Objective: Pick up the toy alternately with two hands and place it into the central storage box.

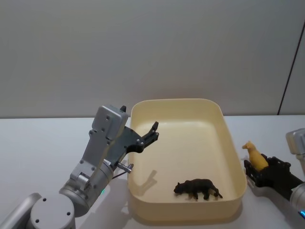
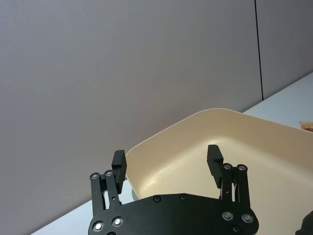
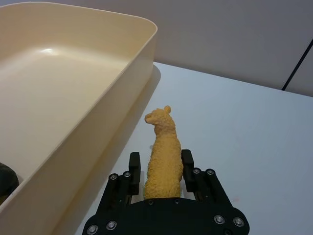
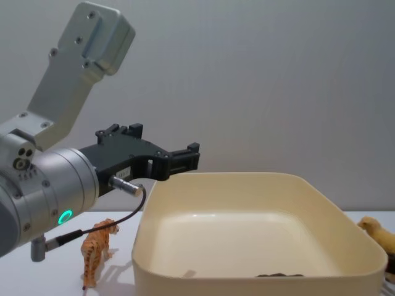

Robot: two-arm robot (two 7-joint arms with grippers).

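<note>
We've got the right gripper closing on the yellow toy, down at the desk just right of the box. Our left gripper hovers, jaws apart, above its left rim; dark bear inside.

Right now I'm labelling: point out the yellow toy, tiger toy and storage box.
yellow toy (image 3: pixel 164 156), right wrist view, body
tiger toy (image 4: pixel 97 246), chest view, flank
storage box (image 1: pixel 176 110), head view, far wall

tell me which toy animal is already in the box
The dark bear: it stands inside the box. The yellow llama is in the right pincer, the tiger on the table.
</note>
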